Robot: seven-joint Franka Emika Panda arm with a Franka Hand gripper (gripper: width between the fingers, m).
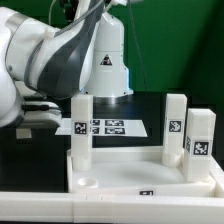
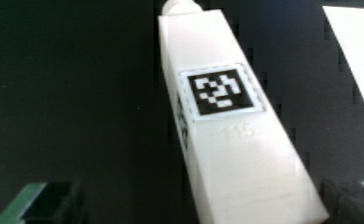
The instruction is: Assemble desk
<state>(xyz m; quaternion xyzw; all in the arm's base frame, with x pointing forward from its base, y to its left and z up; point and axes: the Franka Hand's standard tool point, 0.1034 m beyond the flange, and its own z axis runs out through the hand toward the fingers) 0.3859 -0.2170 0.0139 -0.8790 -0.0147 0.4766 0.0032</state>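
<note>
The white desk top (image 1: 140, 178) lies at the near edge of the black tabletop (image 1: 40, 150), sockets up, with three legs standing upright in it: one at the exterior view's left (image 1: 81, 130), two at the right, one farther (image 1: 176, 125) and one nearer (image 1: 199, 142). Behind them lies the marker board (image 1: 108, 127), flat. The arm (image 1: 60, 50) fills the far left. In the wrist view the gripper (image 2: 193, 200) is open, its fingers (image 2: 37, 200) apart on either side of a tagged leg (image 2: 223, 120), not touching it.
</note>
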